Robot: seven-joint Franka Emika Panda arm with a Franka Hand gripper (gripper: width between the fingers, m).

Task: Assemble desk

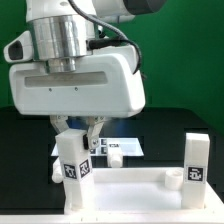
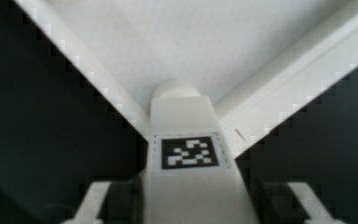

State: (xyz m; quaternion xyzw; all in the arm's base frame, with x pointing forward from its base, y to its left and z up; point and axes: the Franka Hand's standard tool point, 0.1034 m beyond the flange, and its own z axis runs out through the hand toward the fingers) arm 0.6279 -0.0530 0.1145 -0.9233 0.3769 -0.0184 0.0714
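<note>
Two upright legs (image 1: 196, 160) appear in exterior view; wrist view frames one leg (image 2: 190, 150).

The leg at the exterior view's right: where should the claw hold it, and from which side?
Probably the upper half of this leg, from straight above. It stands upright at a corner of the tabletop, so its top is free while the rim crowds its foot. The bar is square, so two opposite flat faces suit a pinch.

tabletop panel (image 1: 130, 193) free mid-span, upright leg (image 1: 72, 165) beneath the pincer (image 1: 78, 130), second leg (image 1: 196, 160) blocking the exterior view's right corner
</note>
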